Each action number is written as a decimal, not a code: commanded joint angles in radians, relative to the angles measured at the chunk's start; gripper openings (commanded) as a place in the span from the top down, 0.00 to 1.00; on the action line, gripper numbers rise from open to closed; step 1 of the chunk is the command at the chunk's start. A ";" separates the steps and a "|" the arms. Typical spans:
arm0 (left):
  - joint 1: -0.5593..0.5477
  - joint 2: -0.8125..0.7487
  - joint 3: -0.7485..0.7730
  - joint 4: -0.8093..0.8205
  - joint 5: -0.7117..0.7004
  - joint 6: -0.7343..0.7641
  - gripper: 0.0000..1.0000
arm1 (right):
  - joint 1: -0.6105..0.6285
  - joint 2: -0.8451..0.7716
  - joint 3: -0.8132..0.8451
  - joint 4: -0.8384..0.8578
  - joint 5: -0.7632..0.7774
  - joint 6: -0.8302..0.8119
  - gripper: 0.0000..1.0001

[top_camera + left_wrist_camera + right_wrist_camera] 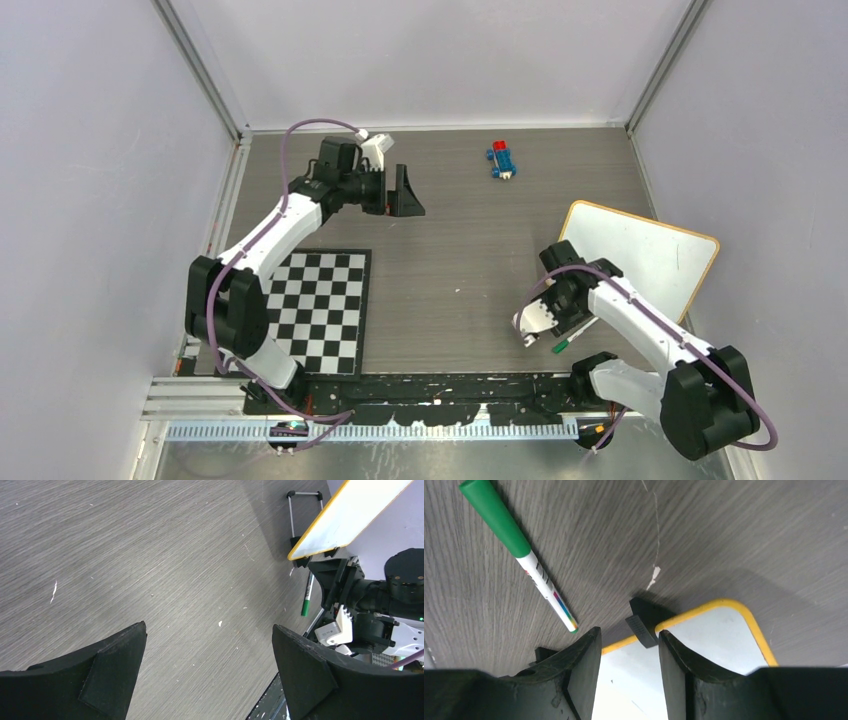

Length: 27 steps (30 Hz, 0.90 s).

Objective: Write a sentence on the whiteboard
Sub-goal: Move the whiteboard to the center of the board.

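Grey wood-grain table (pixel 460 250), green marker (pixel 519 555) lies flat just beside the right gripper (pixel 630 632), cap end pointing diag away, jaws abt half apart over the whiteboard (pixel 650 255) corner, nothing pinched afaict, and the left gripper (pixel 210 626) gapes wide, well apart.

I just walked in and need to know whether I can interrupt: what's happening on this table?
Nothing is written yet: the whiteboard shows no writing. The right hand hovers partly open over the board's edge, by a black foot, holding nothing. The green marker lies on the table beside it. The left hand is wide open and empty over the table's far side.
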State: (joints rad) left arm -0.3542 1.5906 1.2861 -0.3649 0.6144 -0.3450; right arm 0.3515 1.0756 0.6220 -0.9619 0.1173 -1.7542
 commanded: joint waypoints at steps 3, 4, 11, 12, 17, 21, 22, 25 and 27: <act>0.031 -0.032 -0.008 0.007 0.054 -0.011 0.02 | 0.000 -0.010 -0.045 0.083 0.002 -0.158 0.50; 0.036 -0.033 -0.012 0.011 0.060 -0.014 0.02 | -0.001 -0.004 -0.052 0.097 0.003 -0.168 0.50; 0.081 -0.040 -0.035 0.033 0.106 -0.037 0.02 | -0.017 0.029 -0.114 0.196 0.052 -0.269 0.50; 0.087 -0.040 -0.037 0.035 0.111 -0.038 0.02 | -0.018 0.036 -0.118 0.204 0.061 -0.282 0.51; 0.119 -0.036 -0.041 0.055 0.136 -0.052 0.02 | -0.040 0.072 -0.128 0.261 0.082 -0.371 0.52; 0.137 -0.028 -0.044 0.066 0.155 -0.064 0.02 | -0.054 0.102 -0.142 0.335 0.077 -0.438 0.60; 0.141 -0.027 -0.044 0.064 0.157 -0.065 0.02 | -0.054 0.110 -0.142 0.348 0.074 -0.451 0.63; 0.156 -0.024 -0.051 0.068 0.167 -0.067 0.02 | -0.054 0.129 -0.138 0.381 0.055 -0.482 0.73; 0.167 -0.025 -0.055 0.078 0.175 -0.075 0.03 | -0.054 0.146 -0.130 0.404 0.040 -0.507 0.80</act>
State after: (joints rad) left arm -0.2096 1.5906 1.2423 -0.3397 0.7429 -0.3985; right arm 0.3008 1.1915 0.4839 -0.6262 0.1715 -2.0636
